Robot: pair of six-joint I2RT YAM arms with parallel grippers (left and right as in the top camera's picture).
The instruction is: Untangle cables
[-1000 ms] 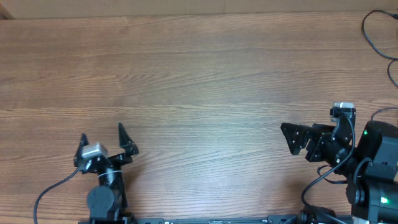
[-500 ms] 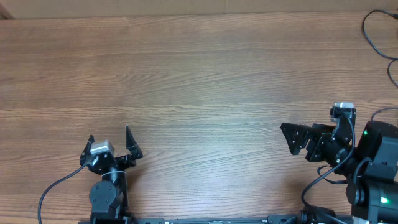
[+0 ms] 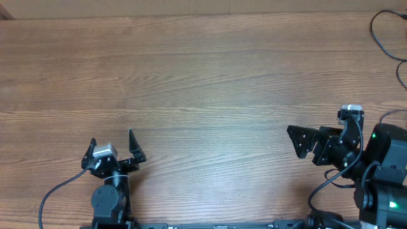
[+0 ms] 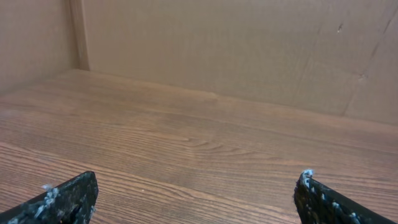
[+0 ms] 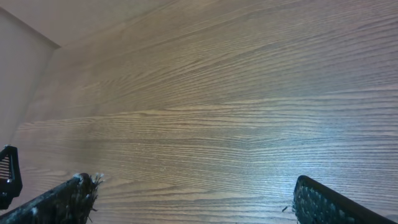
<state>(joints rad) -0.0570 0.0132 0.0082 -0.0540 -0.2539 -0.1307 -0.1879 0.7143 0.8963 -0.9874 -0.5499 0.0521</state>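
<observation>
No coiled bundle of cables shows in any view. One thin black cord (image 3: 380, 33) loops in from the far right edge of the wooden table (image 3: 203, 83); I cannot tell whether it is one of the cables. My left gripper (image 3: 112, 138) is open and empty near the front left edge. In the left wrist view (image 4: 199, 186) only bare wood lies between its fingers. My right gripper (image 3: 294, 142) is open and empty at the front right, pointing left. The right wrist view (image 5: 193, 186) shows bare wood between its fingers.
Brown cardboard walls (image 4: 217, 50) stand along the far and left sides of the table. The right arm's forearm with green lights (image 3: 381, 172) and its thick black cables sit at the front right corner. A black finger of the left gripper (image 5: 7, 174) shows at the right wrist view's left edge.
The left gripper shifted slightly to the right and turned a little between one second and half a second ago, then stayed still. The right arm has not moved.
</observation>
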